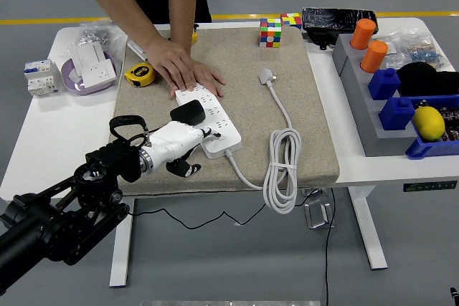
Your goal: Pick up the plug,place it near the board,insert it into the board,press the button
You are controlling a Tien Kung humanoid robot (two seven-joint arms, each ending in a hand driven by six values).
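A white power strip (215, 123) lies on the beige mat (251, 41). A black plug (186, 112) stands on the strip's left part, seemingly seated in a socket. My left hand (188, 150), white with dark fingertips, is at the strip's near left side, just below the plug. Its fingers are curled and hold nothing, with one fingertip (209, 132) reaching onto the strip's near end. A person's hand (185, 69) presses flat on the strip's far end. The strip's own white plug (267, 75) and coiled cable (283, 170) lie to the right.
A yellow tape measure (139, 74) sits left of the person's hand. Rubik's cubes (271, 32) stand at the mat's back. Bins with orange and blue parts and a lemon (429, 122) fill the right. White electrical parts (92, 64) lie at the far left.
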